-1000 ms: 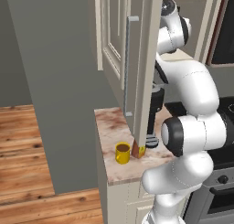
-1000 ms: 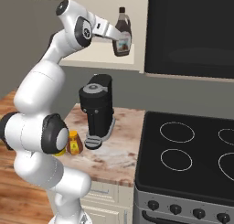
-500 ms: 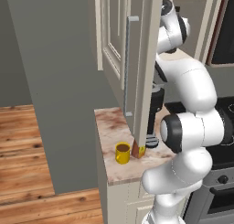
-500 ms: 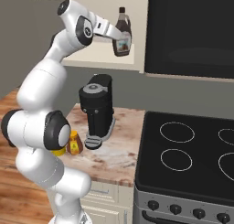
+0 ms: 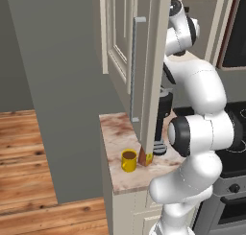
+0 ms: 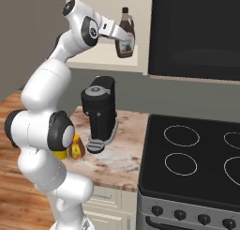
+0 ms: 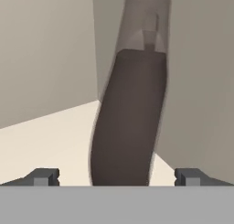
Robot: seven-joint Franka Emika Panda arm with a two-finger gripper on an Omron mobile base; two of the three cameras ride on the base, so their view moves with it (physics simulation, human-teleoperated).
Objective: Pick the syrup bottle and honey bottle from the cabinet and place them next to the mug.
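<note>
Fingers (image 7: 45, 176) are standing wide apart on either side of the syrup bottle (image 7: 130, 122), which is resting upright on the cabinet (image 5: 144, 61) shelf, framed for a grasp. Down on the bench (image 6: 117, 163), the honey bottle (image 6: 77, 147) is sitting just beside the mug (image 5: 129, 160).

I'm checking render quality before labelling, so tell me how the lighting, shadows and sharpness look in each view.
Hand view: syrup bottle looms close and soft-edged between the open gripper tips. Right base view: flat even light, faint sheen on the stove, no glare. Left base view: cabinet door shades the mug.
</note>
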